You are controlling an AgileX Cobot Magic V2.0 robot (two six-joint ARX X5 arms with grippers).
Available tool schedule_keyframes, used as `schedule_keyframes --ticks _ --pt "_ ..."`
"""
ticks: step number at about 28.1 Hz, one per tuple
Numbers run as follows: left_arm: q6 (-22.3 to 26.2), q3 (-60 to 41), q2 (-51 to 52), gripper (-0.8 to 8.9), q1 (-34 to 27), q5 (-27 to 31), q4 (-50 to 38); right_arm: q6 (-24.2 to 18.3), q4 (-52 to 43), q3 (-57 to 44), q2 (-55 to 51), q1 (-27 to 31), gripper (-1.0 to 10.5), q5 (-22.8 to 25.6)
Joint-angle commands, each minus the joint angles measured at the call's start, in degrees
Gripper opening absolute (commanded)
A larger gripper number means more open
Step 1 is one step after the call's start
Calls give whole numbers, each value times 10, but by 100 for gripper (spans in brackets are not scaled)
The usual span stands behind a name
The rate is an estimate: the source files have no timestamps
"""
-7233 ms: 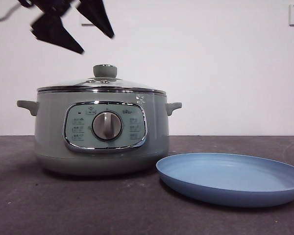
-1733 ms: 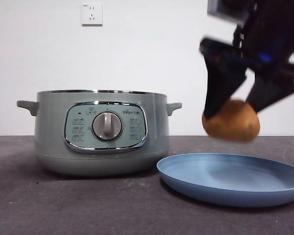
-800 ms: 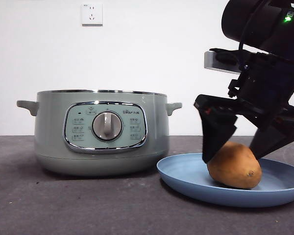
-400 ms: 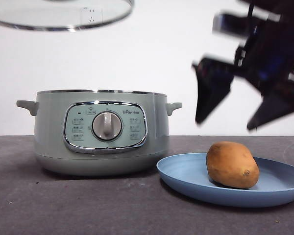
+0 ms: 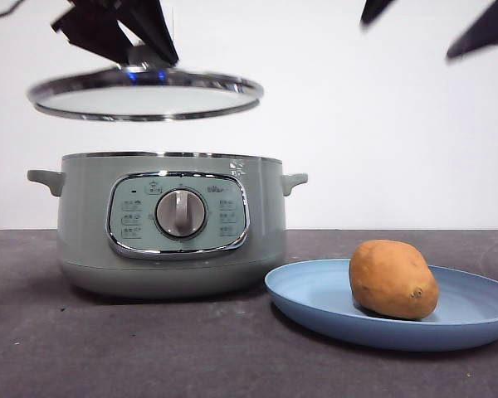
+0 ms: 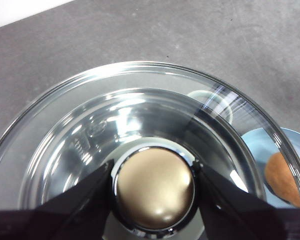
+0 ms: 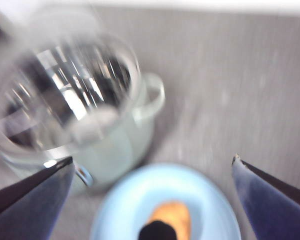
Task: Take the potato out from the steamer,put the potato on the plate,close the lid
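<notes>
The orange-brown potato lies on the light-blue plate to the right of the sage-green steamer, which stands open. My left gripper is shut on the knob of the glass lid and holds the lid level a little above the steamer's rim. In the left wrist view the lid fills the picture and the potato shows past its edge. My right gripper is open and empty, high above the plate and potato; its tips show at the front view's top right.
The dark grey table runs in front of the steamer and plate. A white wall stands behind.
The lid has come down and to the right over the steamer. The right gripper has risen away from the potato, almost out of the front view.
</notes>
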State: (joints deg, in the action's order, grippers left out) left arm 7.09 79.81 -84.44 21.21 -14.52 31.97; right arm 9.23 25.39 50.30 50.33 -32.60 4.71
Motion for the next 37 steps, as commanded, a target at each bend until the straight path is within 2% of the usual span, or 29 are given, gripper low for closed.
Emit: schedule_keyframes --ticks 1,4,7,14,20,29,30,31,33,34,37 --pt "7 2 -17 -9 3 -5 -42 1 5 14 -34 0 567 3" --pt "7 2 -42 -9 6 -5 -58 -4 6 31 -68 0 567 5" --pt "7 2 -59 -9 7 -5 -64 -18 7 38 -81 0 567 33" --pt "7 2 -84 -9 14 -3 -71 -23 21 38 -82 0 567 32" --pt "7 1 -84 -9 21 25 -64 -27 21 38 -82 0 567 32" --pt "7 1 -84 4 21 25 -40 -27 21 38 -82 0 567 31" --pt "7 1 -84 26 21 25 -38 -27 21 38 -82 0 567 31" --pt "7 1 -84 112 21 25 -38 -27 21 38 -82 0 567 31" --pt "6 1 -84 417 21 25 -38 -27 21 38 -82 0 567 31" --pt "6 1 -84 501 21 25 -38 -27 22 38 -82 0 567 31" --pt "6 1 -83 503 21 25 -40 -26 22 38 -82 0 567 28"
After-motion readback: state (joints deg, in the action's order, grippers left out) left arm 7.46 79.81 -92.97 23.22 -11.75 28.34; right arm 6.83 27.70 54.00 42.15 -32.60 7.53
